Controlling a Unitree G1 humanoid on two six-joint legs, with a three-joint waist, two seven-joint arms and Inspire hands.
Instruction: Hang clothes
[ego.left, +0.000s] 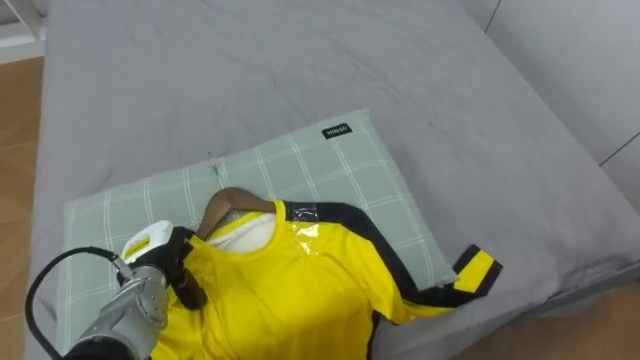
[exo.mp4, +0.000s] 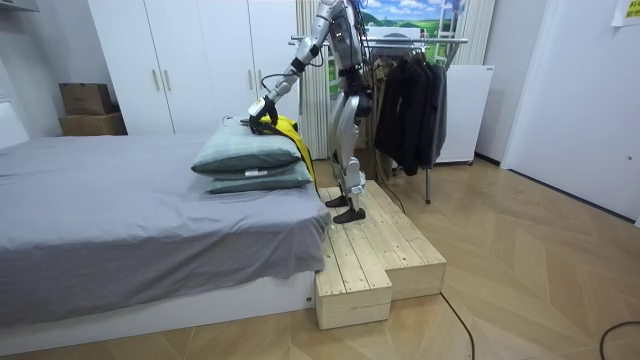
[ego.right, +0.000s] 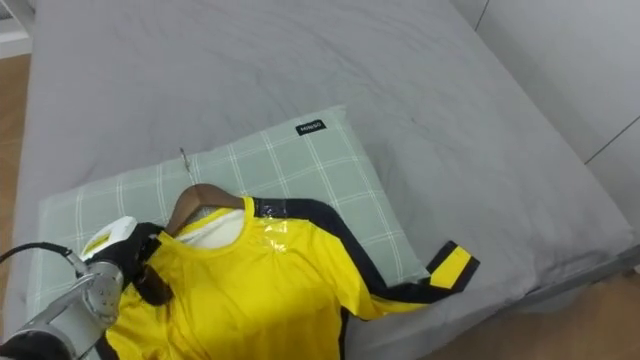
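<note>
A yellow shirt with black trim lies on a wooden hanger on top of a pale green checked pillow. The hanger's thin metal hook points toward the far side of the bed. My left hand comes in from the lower left. Its dark fingers are curled over the shirt's left shoulder, where the hanger's arm runs underneath. One sleeve with a yellow and black cuff trails off the pillow to the right. In the room view I stand on a wooden platform beside the bed, with my left arm stretched to the pillow.
The grey bed spreads beyond the pillow, its edge at the right. Behind me stands a clothes rack with several dark garments. White wardrobes and cardboard boxes line the far wall.
</note>
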